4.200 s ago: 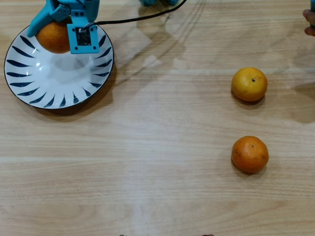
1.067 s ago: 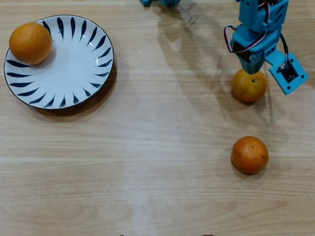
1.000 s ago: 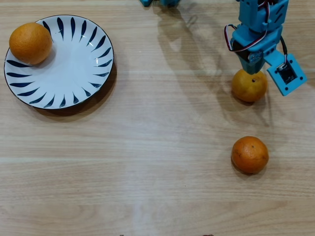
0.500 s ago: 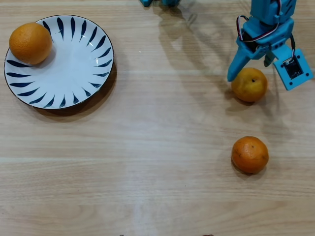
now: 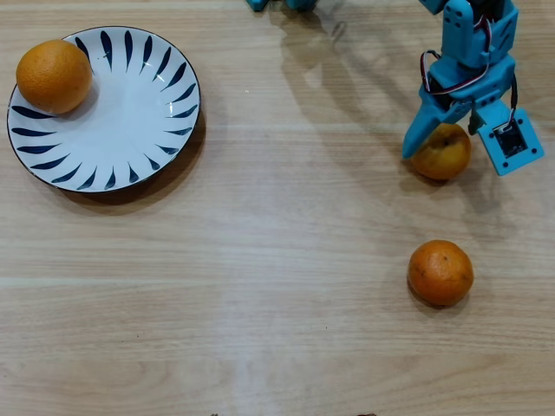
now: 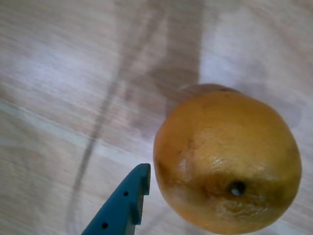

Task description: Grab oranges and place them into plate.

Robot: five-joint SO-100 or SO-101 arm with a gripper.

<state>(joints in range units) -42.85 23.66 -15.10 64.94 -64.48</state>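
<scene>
A light wooden table (image 5: 260,260) with pale grain and faint plank seams fills both views, crossed by soft shadows.

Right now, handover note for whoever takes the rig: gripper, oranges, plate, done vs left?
Gripper: open, jaws straddling the yellow-orange orange at the right of the overhead view, not closed on it; the wrist view shows one blue finger beside the fruit.
Plate: upper left, with the larger orange on its rim.
Third orange: on the table, lower right.
Done: one orange plated. Left: two.
</scene>
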